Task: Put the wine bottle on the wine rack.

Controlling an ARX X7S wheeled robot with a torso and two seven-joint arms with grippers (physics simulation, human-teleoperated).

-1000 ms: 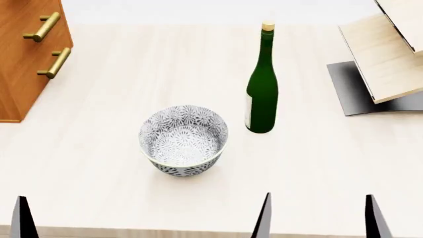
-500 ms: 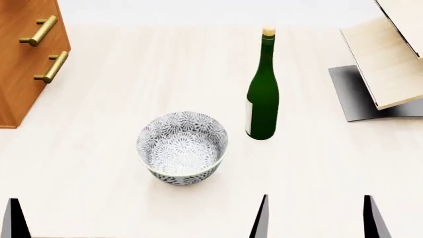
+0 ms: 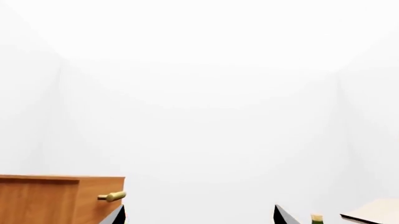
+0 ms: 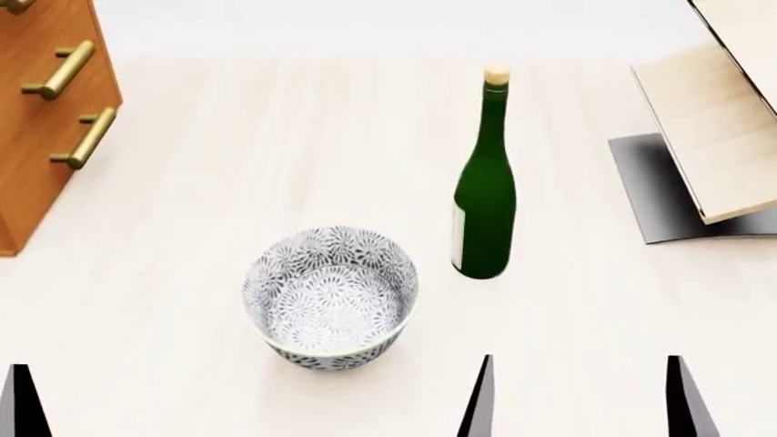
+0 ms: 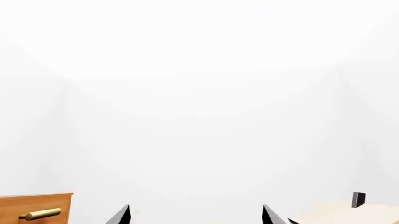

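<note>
The wine bottle [image 4: 483,196] stands upright on the pale table, dark green with a tan cork [image 4: 496,75]. The wine rack [image 4: 719,137], slanted light-wood boards on a grey base [image 4: 650,187], stands at the far right. My right gripper [image 4: 580,408] is open at the near edge, below and right of the bottle, holding nothing. Only one fingertip [image 4: 25,402] of my left gripper shows in the head view. The left wrist view shows the left gripper [image 3: 199,217] open and empty, with the bottle's cork [image 3: 317,218] beyond. The right wrist view shows the right gripper [image 5: 196,215] open.
A patterned grey-white bowl [image 4: 330,296] sits left of the bottle, close to it. A brown wooden cabinet [image 4: 43,137] with brass handles [image 4: 83,137] stands at the far left. The rack's black peg [image 5: 358,199] shows in the right wrist view.
In the head view the bottle, bowl, cabinet and rack have slid down the picture. The fingertips stay at the bottom edge.
</note>
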